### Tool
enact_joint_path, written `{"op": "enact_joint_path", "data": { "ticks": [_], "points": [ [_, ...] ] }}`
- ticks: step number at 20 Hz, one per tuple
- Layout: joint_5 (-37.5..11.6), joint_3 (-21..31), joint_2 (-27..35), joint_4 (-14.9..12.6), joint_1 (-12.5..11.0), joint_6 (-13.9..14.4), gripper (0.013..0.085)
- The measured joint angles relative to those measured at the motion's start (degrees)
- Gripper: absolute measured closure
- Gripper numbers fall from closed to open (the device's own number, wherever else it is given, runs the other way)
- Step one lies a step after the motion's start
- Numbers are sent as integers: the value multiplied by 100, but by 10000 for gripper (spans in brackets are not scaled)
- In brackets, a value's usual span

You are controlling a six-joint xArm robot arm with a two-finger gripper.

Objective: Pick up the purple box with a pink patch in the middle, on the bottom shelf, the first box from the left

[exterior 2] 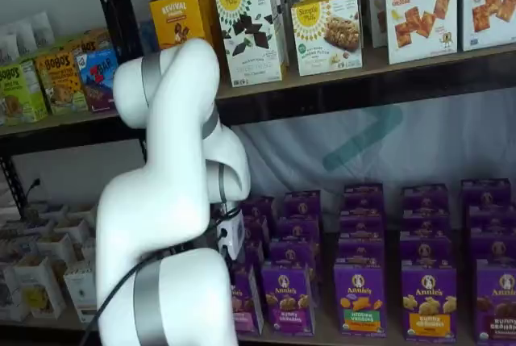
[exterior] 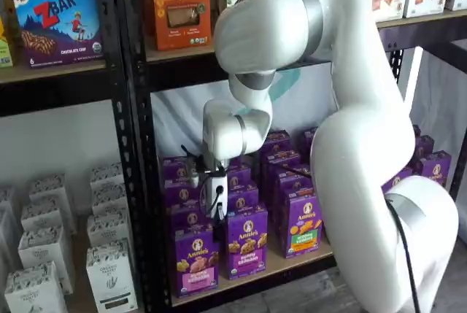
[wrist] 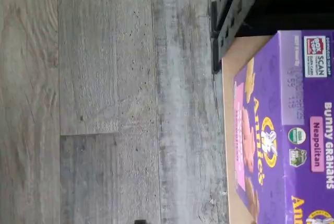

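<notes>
The purple box [exterior: 194, 258] with a pink label band stands upright at the left end of the bottom shelf [exterior: 281, 267], at the front of its row. In the wrist view the purple box [wrist: 282, 130] fills one side, showing its pink patch and "Neapolitan" tag, on the tan board [wrist: 227, 130]. In a shelf view the purple box [exterior 2: 244, 302] is partly hidden behind the arm. The gripper [exterior: 216, 212] hangs just above and slightly behind the box's top, and its white body also shows in a shelf view [exterior 2: 231, 235]. The fingers do not show plainly.
Like purple boxes stand beside it, one with a purple-blue label [exterior: 246, 244] and one with a green patch [exterior: 300, 225], with more rows behind. A black perforated upright [exterior: 135, 152] borders the box's left. White boxes [exterior: 109, 276] fill the neighbouring bay. Grey plank floor [wrist: 104, 98] lies below.
</notes>
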Motion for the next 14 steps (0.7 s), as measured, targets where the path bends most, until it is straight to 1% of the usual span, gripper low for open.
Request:
{"op": "enact_joint_path", "data": {
  "ticks": [2, 3, 6, 7, 11, 14],
  "points": [
    [94, -81, 59, -195, -6, 170, 130],
    [105, -117, 101, -241, -10, 207, 130],
    [39, -179, 198, -211, -15, 174, 130],
    [-11, -186, 222, -166, -15, 130, 130],
    [-317, -230, 334, 272, 0, -259, 130],
    [-380, -353, 433, 423, 12, -382, 130]
  ]
}}
